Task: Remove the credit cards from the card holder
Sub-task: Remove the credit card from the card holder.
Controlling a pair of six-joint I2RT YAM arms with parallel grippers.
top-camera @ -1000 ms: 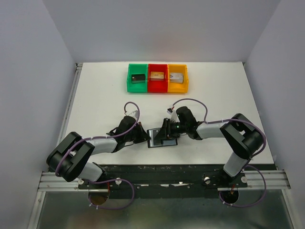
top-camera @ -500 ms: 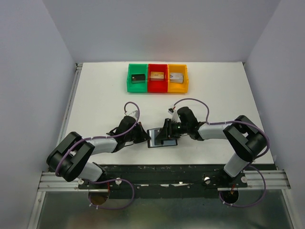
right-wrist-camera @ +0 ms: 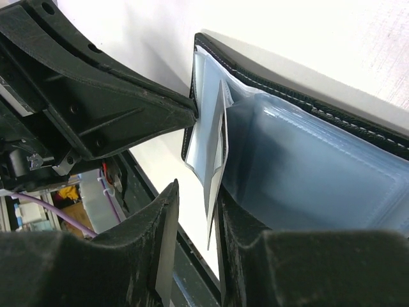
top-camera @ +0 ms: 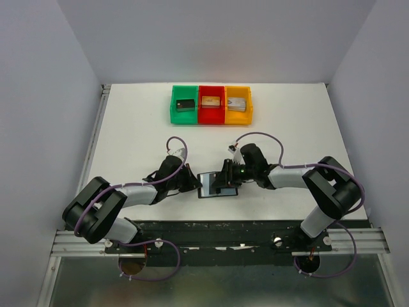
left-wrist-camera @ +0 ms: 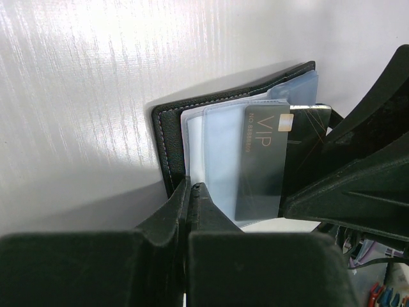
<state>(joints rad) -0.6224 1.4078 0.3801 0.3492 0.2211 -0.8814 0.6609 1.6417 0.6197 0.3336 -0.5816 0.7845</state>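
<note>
**Card holder open between both claws, one card drawn partway out**

We see the card holder (left-wrist-camera: 167, 137) lying open on the white table (top-camera: 128, 128), close to the near edge, between the two arms. Its outer cover is black with pale stitching along the rim, and its inner faces are clear, blue-grey plastic sleeves (left-wrist-camera: 220, 153). A dark grey card (left-wrist-camera: 262, 163) with "VIP" printed on it sticks partway out of one sleeve, towards the right arm.

The right gripper (right-wrist-camera: 198, 195) sits over that side of the holder. Its jaws are narrowly apart. In the right wrist view a thin sheet, seen edge-on, stands between them. It lies against one finger, and a strip of white table shows on its other side. We cannot tell whether this sheet is the card or a sleeve.

The left gripper (left-wrist-camera: 190, 188) is fully closed, with its tips meeting at the opposite edge of the holder, touching the black cover. We cannot tell whether a flap is pinched between them.

Well beyond the holder, at the far side of the table, a green bin (top-camera: 174, 116), a red bin (top-camera: 211, 120) and a yellow bin (top-camera: 238, 120) stand touching in a row, each with a block inside.
</note>
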